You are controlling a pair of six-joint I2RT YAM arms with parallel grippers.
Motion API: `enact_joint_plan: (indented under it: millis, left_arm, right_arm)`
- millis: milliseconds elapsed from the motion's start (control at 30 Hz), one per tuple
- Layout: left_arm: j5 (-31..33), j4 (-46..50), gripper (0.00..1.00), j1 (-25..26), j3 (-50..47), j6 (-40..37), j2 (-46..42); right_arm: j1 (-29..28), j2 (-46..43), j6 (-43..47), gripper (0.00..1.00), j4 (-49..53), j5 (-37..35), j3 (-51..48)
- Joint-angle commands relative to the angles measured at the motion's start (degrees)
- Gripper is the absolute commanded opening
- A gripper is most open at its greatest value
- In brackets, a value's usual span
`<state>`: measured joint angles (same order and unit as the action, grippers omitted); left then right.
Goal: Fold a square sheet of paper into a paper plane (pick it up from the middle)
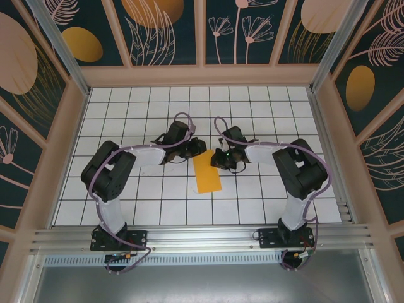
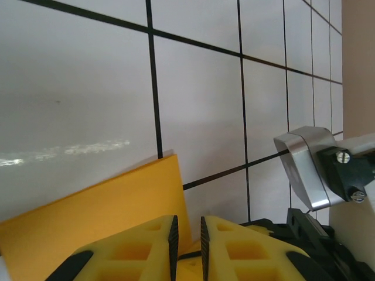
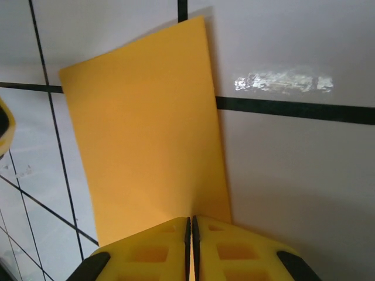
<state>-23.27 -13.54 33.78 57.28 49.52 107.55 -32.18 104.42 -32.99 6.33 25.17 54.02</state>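
Metal rail (image 1: 202,237) at near edge. White gridded tabletop (image 1: 126,189), dark floral wall panels (image 1: 164,31) around. Orange paper (image 1: 207,173), a rectangle, flat mid-tabletop; long axis near to far, far end leaning left. Right tool (image 3: 191,225) pressed together at far end; left tool (image 2: 187,237) a slit apart.

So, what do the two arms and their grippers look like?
The left arm and right arm are alike: black joint housings, white links, and lilac cables looping alongside. The left gripper and right gripper have blocky yellow fingers with hollow cells and thin black pads. A small green light glows near the right wrist.
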Motion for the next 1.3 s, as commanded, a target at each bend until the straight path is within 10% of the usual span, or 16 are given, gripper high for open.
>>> enact_joint_plan:
  millis: [0,1267]
  left_arm:
    - [-2.2,-2.3,0.21,0.5,2.8,0.7,2.3]
    - [4.4,5.0,0.10,1.4,8.2,-1.4,13.7]
  right_arm:
    - [0.5,2.0,0.7,0.14,-1.3,0.4,0.1]
    - [-1.4,-9.7,0.1,0.15,4.1,7.3,-14.2]
